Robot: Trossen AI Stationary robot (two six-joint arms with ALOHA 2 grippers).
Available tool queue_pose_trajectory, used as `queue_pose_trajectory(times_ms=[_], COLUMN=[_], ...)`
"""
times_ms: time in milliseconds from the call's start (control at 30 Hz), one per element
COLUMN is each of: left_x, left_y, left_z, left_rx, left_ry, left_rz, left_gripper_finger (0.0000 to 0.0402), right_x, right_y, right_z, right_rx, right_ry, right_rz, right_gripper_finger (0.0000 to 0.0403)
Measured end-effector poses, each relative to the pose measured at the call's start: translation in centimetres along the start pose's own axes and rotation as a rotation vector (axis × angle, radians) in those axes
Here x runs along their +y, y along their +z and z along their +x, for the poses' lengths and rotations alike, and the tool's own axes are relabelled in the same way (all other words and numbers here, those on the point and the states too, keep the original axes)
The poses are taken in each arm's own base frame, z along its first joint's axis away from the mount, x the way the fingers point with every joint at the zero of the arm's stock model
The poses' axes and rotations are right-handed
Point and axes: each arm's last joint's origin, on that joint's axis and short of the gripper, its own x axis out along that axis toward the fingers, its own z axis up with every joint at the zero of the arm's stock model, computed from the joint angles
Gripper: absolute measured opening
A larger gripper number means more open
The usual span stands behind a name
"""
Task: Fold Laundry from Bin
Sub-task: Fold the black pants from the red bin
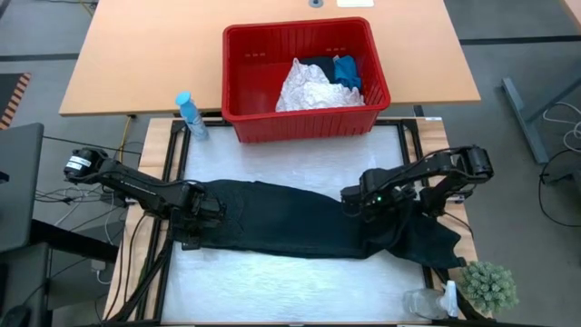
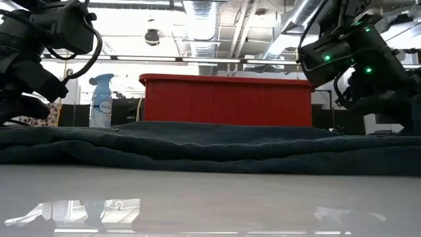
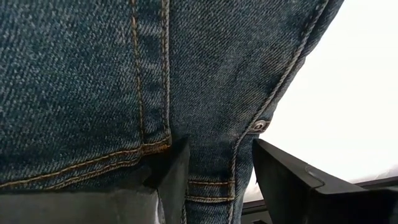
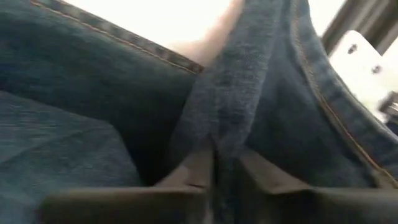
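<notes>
**Both grippers on the jeans, right one pinched shut**

Right gripper [image 4: 214, 165]: fingers closed on a raised fold of the jeans [image 1: 290, 218], denim squeezed between the two tips in the right wrist view. It sits on the garment's right part, where the cloth bunches and a flap spills toward the table's near right corner.

Left gripper [image 3: 214, 168]: fingers apart, straddling a strip of denim near a rivet and orange seam stitching, at the jeans' left end. Whether it actually clamps the cloth, cannot tell.

Between the two grippers the jeans lie flat, stretched across the white table [image 1: 300, 282].

Beyond them, past the jeans, the red bin [image 1: 304, 113] stands at the far edge, holding a white crinkled cloth [image 1: 309, 88], a small blue cloth [image 1: 348, 71] and something black. A blue spray bottle [image 1: 191, 115] stands just beside the bin, on the left arm's side.
</notes>
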Motion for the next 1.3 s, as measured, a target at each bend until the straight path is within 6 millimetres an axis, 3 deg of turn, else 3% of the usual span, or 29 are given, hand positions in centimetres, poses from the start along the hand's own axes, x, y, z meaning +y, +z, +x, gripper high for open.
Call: queue_pose_trajectory(times_ms=[100,200,333,500,733,967,1133,1300], left_x=[0.0,0.0,0.0,0.0,0.0,0.0,0.0,0.0], left_y=[0.0,0.0,0.0,0.0,0.0,0.1,0.1,0.1], left_z=[0.0,0.0,0.0,0.0,0.0,0.0,0.0,0.0], left_rx=[0.0,-0.001,-0.002,-0.003,-0.003,-0.009,-0.018,-0.019], left_ry=[0.0,0.0,-0.001,-0.001,-0.002,0.005,0.023,0.022], left_rz=[0.001,-0.004,-0.004,-0.008,-0.031,-0.031,-0.031,-0.043], left_gripper_finger=[0.0171,0.0171,0.0171,0.0171,0.0171,0.0171,0.0171,0.0171], right_x=[0.3,0.4,-0.1,-2.2,-4.8,-6.2,-5.6,-6.5], right_y=[0.1,0.2,0.0,-0.8,-3.5,-6.3,-8.5,-11.1], right_z=[-0.2,-1.7,-5.4,-10.1,-14.9,-18.3,-19.2,-19.4], right_rx=[-0.017,-0.095,-0.246,-0.472,-0.764,-1.003,-1.134,-1.177], right_ry=[0.027,0.045,0.136,0.25,0.434,0.621,0.64,0.747], right_rz=[-0.016,-0.001,0.023,0.122,0.113,-0.051,-0.396,-0.525], right_gripper_finger=[0.0022,0.0022,0.0022,0.0022,0.0022,0.0022,0.0022,0.0022])
